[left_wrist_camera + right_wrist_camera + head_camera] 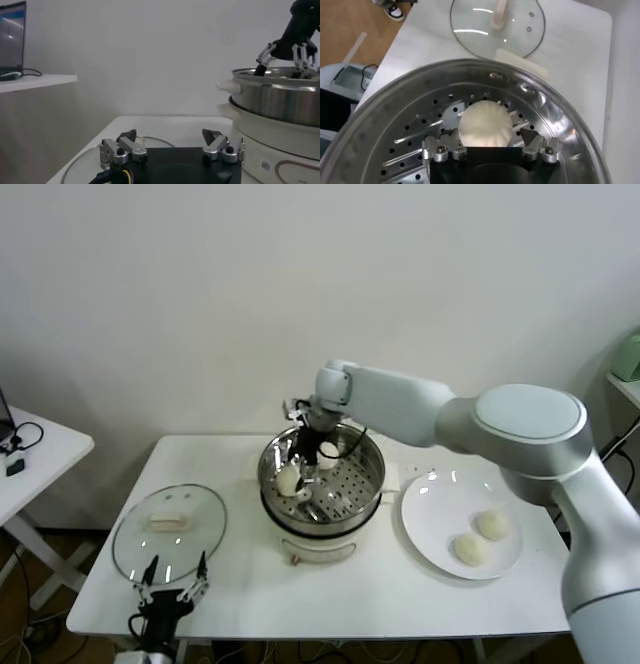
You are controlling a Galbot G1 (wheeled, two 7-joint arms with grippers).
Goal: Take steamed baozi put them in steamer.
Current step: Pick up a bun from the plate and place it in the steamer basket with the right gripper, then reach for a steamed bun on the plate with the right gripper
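Observation:
The steamer (350, 484) stands mid-table on its white base, and two steamed baozi lie on its perforated floor (415, 125). One baozi (289, 480) (485, 123) rests between the spread fingers of my right gripper (298, 460) (487, 136), which is open inside the pot with a gap at the bun's side. The other baozi (328, 452) lies further back. Two more baozi (492, 525) (468, 549) sit on the white plate (435, 499) at the right. My left gripper (172, 584) (169, 136) is parked open at the front left, beside the lid.
A round glass lid (168, 532) (497, 25) with a white knob lies flat on the table left of the steamer (275, 97). A white side table (35, 454) with cables stands off to the far left. The wall runs close behind the table.

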